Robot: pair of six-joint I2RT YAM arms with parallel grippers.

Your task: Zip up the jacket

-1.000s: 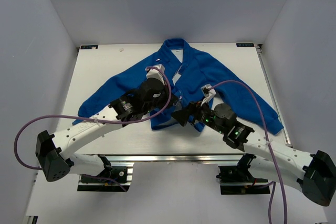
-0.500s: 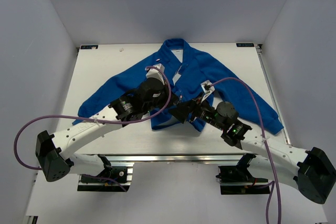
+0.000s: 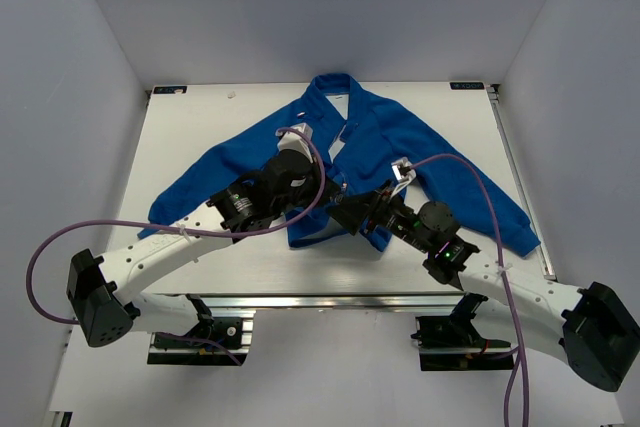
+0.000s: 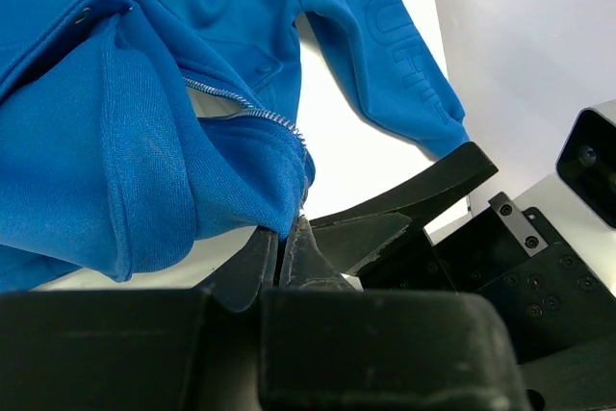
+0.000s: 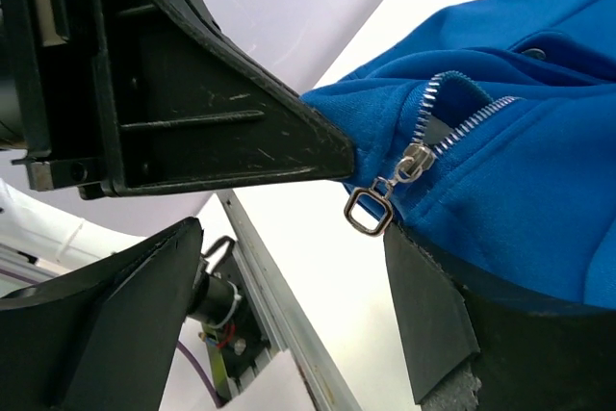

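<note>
The blue jacket (image 3: 400, 137) lies spread on the white table, its collar toward the back. My left gripper (image 3: 333, 194) is shut on the bottom hem of the jacket (image 4: 144, 122), right at the lower end of the pale zipper (image 4: 245, 115); in its wrist view the jaws (image 4: 282, 238) pinch the fabric corner. My right gripper (image 3: 352, 211) is open beside it. In the right wrist view the metal zipper pull (image 5: 369, 209) hangs between the spread fingers (image 5: 294, 238), close to the right finger and apart from both pads.
The table's aluminium front rail (image 5: 279, 276) runs just below the hem. The jacket's sleeves (image 3: 200, 182) stretch out to both sides. Purple cables (image 3: 470, 182) loop over each arm. Grey enclosure walls (image 3: 90, 67) stand on three sides.
My right gripper has risen slightly at the hem beside the left gripper, its jaws a little narrower. The left gripper has kept its grip and place.
</note>
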